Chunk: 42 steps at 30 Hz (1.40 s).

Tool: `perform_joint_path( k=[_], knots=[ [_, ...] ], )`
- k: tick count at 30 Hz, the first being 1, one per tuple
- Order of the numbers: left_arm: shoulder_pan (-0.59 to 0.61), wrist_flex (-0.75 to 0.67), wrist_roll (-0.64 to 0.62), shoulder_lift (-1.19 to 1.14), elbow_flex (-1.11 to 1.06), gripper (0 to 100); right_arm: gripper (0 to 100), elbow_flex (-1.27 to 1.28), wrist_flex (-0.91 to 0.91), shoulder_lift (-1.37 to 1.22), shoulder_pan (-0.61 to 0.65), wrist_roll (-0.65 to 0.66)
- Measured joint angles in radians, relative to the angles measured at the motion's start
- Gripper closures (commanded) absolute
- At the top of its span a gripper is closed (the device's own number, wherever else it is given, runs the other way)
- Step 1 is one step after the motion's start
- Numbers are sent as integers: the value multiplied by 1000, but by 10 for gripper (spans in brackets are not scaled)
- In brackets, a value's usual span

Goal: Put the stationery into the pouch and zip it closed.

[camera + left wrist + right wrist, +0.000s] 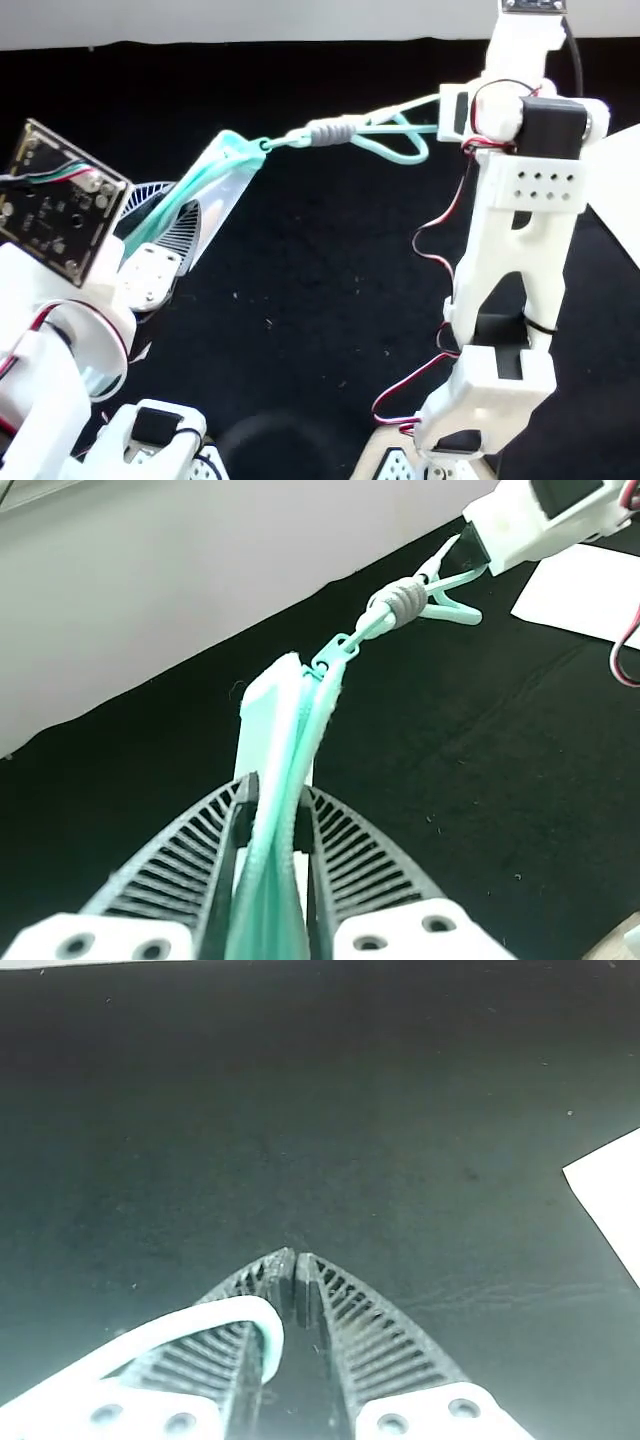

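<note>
A mint-green pouch (225, 165) hangs above the black table, stretched between the two arms. My left gripper (175, 210) is shut on the pouch's body (285, 730), its ribbed fingers (345, 845) pressed on both sides. The zipper slider (335, 652) sits at the pouch's far end. From it a mint pull cord (385, 135) with a grey wound knot (335, 130) runs taut to my right gripper (445, 112), which is shut on the cord's loop (250, 1315). In the left wrist view the right gripper (465, 550) holds the cord at the far end.
A white sheet (615, 190) lies on the black table (330, 300) beside the right arm, also seen as the white sheet (610, 1200) beyond the shut fingers. Red and black wires (440, 240) hang along the right arm. A pale wall (150, 590) borders the table's back.
</note>
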<state>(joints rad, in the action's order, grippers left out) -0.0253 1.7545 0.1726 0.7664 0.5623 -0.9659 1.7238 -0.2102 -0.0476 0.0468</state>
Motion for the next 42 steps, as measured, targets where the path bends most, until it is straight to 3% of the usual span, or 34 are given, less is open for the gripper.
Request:
perform_joint_path(
  k=[15,22,26,33,42],
  knots=[
    [0,6,-18,-3,41,995,991,-15,26,-278,-46,3],
    [0,8,-18,-5,40,995,991,-12,29,-500,18,55],
    [9,8,-20,3,44,995,991,112,29,-598,64,101],
    [28,9,-17,26,84,995,991,319,31,-623,68,176],
    [40,9,-23,21,101,995,991,356,9,-621,21,201]
  ],
)
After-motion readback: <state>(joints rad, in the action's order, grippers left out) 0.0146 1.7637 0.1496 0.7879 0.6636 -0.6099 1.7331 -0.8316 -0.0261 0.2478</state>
